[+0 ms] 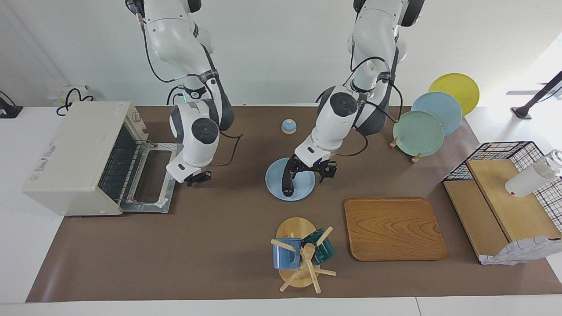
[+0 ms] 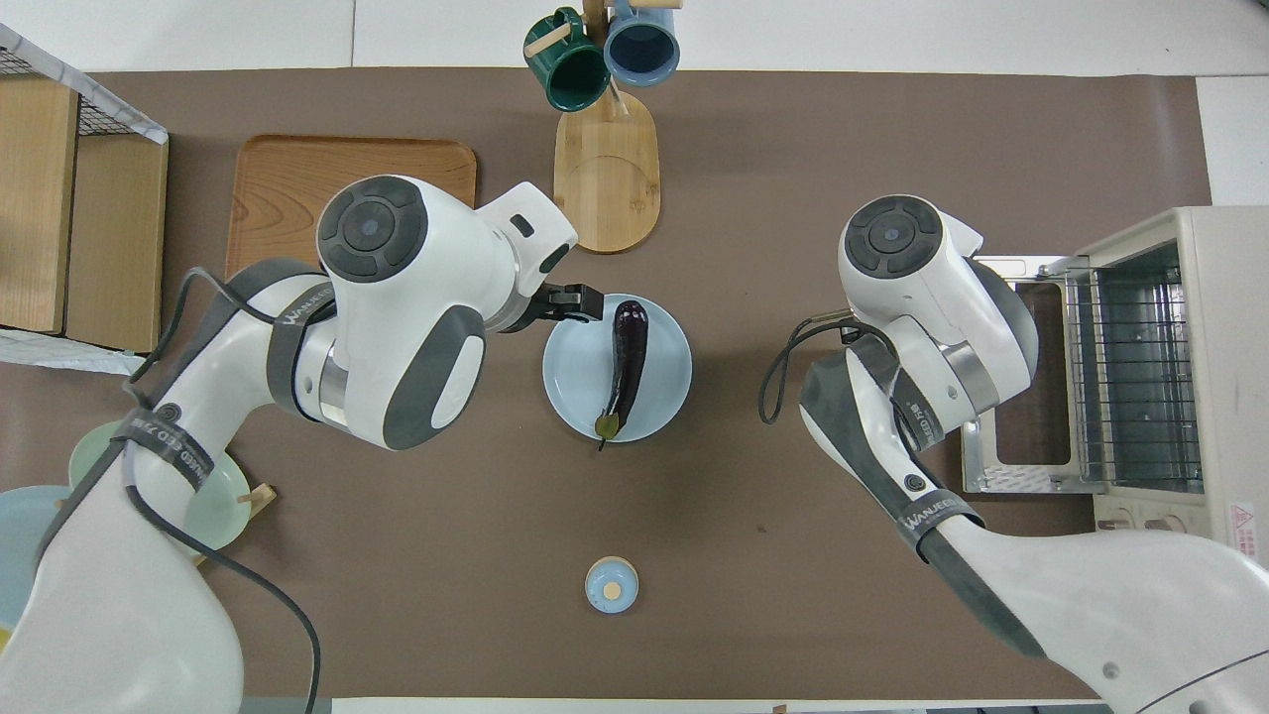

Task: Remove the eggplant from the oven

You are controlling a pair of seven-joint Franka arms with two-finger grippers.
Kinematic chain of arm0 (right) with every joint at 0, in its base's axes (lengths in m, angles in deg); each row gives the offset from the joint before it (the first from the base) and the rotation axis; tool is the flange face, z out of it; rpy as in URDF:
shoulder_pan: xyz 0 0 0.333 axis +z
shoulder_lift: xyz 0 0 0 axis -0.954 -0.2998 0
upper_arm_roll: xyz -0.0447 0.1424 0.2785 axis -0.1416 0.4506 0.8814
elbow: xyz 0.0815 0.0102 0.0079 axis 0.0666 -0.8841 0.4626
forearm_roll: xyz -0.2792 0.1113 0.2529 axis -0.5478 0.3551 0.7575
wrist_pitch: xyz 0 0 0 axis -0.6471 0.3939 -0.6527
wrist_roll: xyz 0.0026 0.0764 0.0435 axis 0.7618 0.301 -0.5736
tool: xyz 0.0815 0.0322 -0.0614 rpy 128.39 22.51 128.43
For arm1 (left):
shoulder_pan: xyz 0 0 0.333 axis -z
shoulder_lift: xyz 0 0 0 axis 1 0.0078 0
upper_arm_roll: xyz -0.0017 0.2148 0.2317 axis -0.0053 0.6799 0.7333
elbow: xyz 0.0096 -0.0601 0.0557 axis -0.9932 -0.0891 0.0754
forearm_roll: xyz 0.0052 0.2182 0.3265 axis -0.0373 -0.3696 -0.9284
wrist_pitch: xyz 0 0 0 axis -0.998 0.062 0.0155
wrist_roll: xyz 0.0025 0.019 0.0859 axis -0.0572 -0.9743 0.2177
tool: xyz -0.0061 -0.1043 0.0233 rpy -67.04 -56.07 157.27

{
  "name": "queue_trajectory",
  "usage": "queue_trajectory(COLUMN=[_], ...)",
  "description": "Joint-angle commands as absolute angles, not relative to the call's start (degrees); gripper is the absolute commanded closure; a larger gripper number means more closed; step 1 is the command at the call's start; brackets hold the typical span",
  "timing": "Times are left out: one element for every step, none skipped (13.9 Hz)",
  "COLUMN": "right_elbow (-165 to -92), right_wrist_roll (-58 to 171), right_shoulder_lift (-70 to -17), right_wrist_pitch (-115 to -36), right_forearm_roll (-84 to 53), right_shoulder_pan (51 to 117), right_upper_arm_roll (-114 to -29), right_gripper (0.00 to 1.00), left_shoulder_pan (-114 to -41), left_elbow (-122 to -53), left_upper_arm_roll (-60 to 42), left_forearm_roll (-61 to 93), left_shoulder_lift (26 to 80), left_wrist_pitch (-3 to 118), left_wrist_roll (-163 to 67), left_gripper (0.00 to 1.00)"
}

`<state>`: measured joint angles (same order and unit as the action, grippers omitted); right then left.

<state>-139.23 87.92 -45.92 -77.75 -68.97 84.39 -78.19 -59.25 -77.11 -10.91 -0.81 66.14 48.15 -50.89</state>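
Brown matting [image 1: 210,245] covers the long white table, and the eggplant [image 1: 287,179] is already out of the oven [image 1: 83,158], lying on a pale blue plate [image 1: 303,188] near the middle of the table, its stem end pointing toward the robots. At the right arm's end stands the cream toaster oven with its glass door [image 1: 151,175] dropped flat and the wire rack bare inside (the overhead view looks straight in). Left gripper [image 1: 312,171] hangs over the plate's edge just beside the eggplant, on the side toward the left arm's end of the table; its fingers are spread apart and carry nothing. Right gripper [image 1: 196,177] hovers low over the matting just in front of the open oven door; I cannot tell how its fingers stand. A small blue bell [image 1: 288,126] sits nearer to the robots than the plate. Farther out are a wooden mug tree [image 1: 298,259] with a blue mug [image 1: 282,253] and a green mug [image 1: 322,250], and a wooden tray [image 1: 393,228] beside it. Toward the left arm's end, a rack props up green, blue and yellow plates [image 1: 418,132].
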Motion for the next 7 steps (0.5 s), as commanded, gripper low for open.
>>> queue_trajectory(right_elbow=[-142.5, -142.5, -142.5, -142.5, -142.7, -142.7, -142.8], right_wrist_roll=[86.7, 86.1, 85.8, 85.8, 85.8, 85.9, 85.9], right_shoulder_lift=[-43.5, -43.5, -43.5, -43.5, -43.4, -43.4, -43.4], right_wrist_pitch=[-79.5, -79.4, -79.3, -79.0, -78.7, -78.7, -78.5], right_forearm_roll=[-70.2, -70.3, -70.5, -70.9, -71.2, -71.4, -71.9], right_shoulder_pan=[82.7, 82.6, 82.5, 82.3, 81.8, 81.6, 81.2], right_upper_arm_roll=[-77.4, -77.5, -77.5, -77.5, -77.5, -77.5, -77.5], right_gripper=[1.00, 1.00, 1.00, 1.00, 1.00, 1.00, 1.00], left_shoulder_pan=[-56.0, -55.4, -55.3, -54.8, -54.6, -54.5, -54.4], left_elbow=[-75.4, -75.7, -75.9, -76.3, -76.7, -77.3, -78.0], left_upper_arm_roll=[-10.1, -10.0, -10.0, -10.0, -10.0, -10.0, -10.0], left_forearm_roll=[0.1, 0.1, -0.1, -0.2, -0.2, -0.2, -0.2], left_shoulder_lift=[69.1, 69.5, 69.9, 70.0, 70.1, 70.0, 69.9], left_wrist_pitch=[50.2, 50.9, 51.0, 51.0, 51.0, 51.1, 51.3], left_wrist_roll=[-51.3, -51.3, -51.3, -51.1, -51.0, -51.0, -51.0], left_gripper=[0.00, 0.00, 0.00, 0.00, 0.00, 0.00, 0.00])
